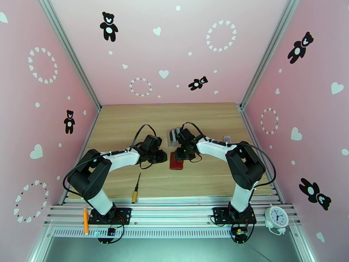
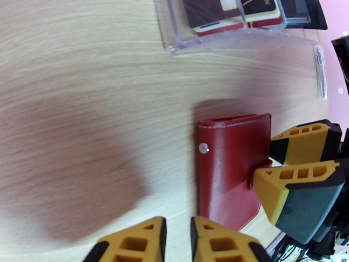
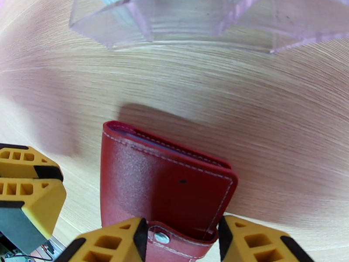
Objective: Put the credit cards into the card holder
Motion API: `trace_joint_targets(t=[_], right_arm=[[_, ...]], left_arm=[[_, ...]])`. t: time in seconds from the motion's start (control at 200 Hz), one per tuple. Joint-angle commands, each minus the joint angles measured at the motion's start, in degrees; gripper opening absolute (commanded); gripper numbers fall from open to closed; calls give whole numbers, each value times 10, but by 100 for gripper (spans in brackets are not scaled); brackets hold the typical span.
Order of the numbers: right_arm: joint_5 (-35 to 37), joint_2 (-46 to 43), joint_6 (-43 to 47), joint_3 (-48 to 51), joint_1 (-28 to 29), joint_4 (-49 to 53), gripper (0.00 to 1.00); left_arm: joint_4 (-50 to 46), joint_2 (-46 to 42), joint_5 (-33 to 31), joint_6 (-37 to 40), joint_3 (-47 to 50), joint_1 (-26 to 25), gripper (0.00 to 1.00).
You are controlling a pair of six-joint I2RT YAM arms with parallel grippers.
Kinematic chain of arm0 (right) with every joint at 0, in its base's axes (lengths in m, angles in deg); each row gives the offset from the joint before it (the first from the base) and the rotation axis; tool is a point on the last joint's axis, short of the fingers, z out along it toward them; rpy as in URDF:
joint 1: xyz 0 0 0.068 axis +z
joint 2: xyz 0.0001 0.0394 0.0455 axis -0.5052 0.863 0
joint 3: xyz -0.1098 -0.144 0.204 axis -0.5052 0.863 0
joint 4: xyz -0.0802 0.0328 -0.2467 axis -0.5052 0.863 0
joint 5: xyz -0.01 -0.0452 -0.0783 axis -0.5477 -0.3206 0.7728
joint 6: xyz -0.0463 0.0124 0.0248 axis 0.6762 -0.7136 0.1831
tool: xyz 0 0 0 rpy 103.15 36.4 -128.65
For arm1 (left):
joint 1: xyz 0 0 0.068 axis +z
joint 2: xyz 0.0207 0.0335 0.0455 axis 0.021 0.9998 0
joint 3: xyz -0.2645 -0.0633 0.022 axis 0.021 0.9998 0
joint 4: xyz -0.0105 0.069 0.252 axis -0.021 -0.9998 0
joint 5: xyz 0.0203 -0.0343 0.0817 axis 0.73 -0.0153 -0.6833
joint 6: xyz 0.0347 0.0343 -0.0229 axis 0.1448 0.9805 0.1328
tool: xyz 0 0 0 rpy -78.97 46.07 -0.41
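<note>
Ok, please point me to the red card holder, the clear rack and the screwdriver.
card holder [image 2: 229, 171], left wrist view, middle of its red cover.
clear rack [image 2: 209, 42], left wrist view, its front wall.
screwdriver [image 1: 135, 196], top external view, its yellow handle.

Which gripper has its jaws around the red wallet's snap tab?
The right gripper: its jaws grip the snap tab of the card holder from both sides. The left gripper hangs beside the card holder, jaws narrowly apart with nothing between them.
</note>
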Motion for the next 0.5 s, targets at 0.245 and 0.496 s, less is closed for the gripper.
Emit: trace_joint_targets(t=[0.245, 0.496], right_arm=[[14, -24, 1, 1, 2, 25, 49], [-1, -44, -12, 38, 3, 2, 49]], left_arm=[[6, -11, 6, -3, 5, 6, 24], [1, -7, 7, -1, -3, 6, 24]])
